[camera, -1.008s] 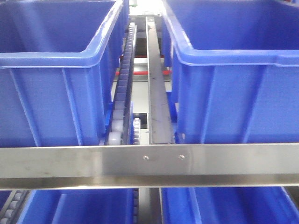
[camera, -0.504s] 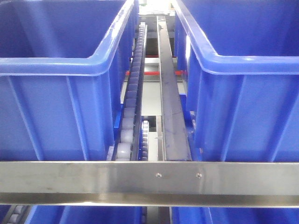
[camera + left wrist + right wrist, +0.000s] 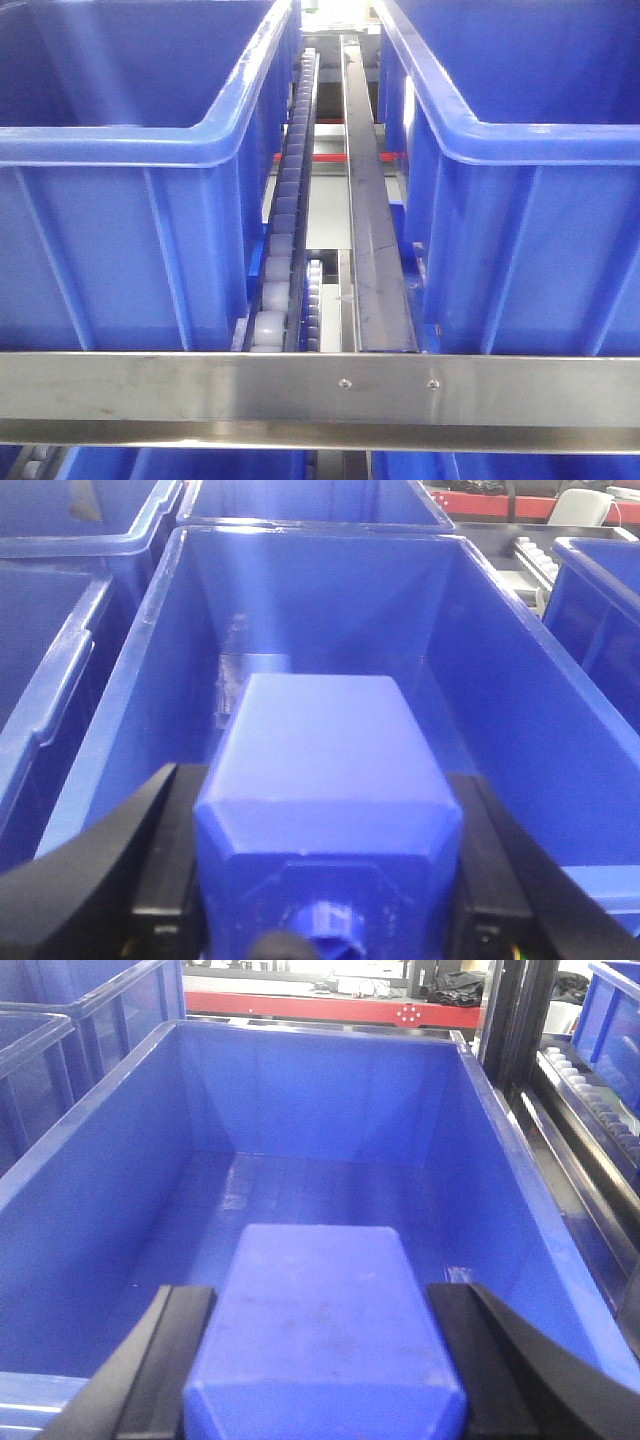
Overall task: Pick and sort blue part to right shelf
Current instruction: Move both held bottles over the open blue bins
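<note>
Left gripper (image 3: pixel 325 920) clamped on blue block (image 3: pixel 325 800) over bin (image 3: pixel 500 680). Right gripper (image 3: pixel 325 1380) clamped on blue part (image 3: pixel 320 1330), above near end of right shelf bin (image 3: pixel 330 1090).

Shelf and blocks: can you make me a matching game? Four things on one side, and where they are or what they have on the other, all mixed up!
Things:
1. rail
2. roller track
3. necked block
4. blue part

Clues:
A. held in the right end effector
B. has two screws
C. runs between the two top bins
D. held in the left end effector

Pairs: 1-B, 2-C, 3-D, 4-A
</note>
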Tool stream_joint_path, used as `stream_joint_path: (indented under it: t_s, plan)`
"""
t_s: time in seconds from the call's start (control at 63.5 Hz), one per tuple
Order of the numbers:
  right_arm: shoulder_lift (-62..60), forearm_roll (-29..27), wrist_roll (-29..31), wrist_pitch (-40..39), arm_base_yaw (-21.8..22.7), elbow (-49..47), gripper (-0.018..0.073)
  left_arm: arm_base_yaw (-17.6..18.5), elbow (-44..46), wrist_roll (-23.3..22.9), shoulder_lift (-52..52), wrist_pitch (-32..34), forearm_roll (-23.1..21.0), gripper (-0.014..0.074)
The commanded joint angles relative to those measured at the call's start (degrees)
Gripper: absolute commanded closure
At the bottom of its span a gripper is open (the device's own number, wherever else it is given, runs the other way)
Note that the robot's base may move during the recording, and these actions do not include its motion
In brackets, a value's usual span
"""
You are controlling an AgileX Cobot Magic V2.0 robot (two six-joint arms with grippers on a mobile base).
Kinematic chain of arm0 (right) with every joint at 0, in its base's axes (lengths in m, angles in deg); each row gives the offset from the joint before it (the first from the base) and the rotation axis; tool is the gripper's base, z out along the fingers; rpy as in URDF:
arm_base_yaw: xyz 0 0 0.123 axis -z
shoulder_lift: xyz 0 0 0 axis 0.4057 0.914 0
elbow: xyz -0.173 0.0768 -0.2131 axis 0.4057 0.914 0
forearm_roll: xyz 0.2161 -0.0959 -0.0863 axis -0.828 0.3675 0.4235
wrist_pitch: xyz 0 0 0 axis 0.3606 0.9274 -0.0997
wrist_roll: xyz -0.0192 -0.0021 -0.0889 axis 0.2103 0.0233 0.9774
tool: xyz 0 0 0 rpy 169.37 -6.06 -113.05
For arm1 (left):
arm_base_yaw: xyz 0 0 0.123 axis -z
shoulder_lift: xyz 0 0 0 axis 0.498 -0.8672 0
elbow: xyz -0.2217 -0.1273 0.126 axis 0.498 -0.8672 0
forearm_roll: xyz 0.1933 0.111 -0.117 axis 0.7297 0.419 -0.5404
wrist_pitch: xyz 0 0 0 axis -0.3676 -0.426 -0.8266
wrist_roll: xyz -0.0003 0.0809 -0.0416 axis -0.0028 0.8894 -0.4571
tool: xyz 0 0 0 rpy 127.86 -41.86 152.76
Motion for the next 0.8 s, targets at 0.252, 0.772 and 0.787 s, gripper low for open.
stream_joint_path:
  t_s: [0.252,0.772,0.787]
  plan:
    - [0.5,0.5,0.6,-6.9,0.5,-1.7,0.0134,0.1,1.7,-0.4,-0.8,4.7,-0.8,0.0358]
    - [17.8,0.5,0.6,-12.1,0.4,-10.3,0.0134,0.2,7.3,21.1,-17.0,10.7,-17.9,0.0357]
    - [18.8,0.5,0.6,-12.5,0.4,-10.7,0.0134,0.2,7.5,21.1,-18.1,10.9,-17.9,0.0357]
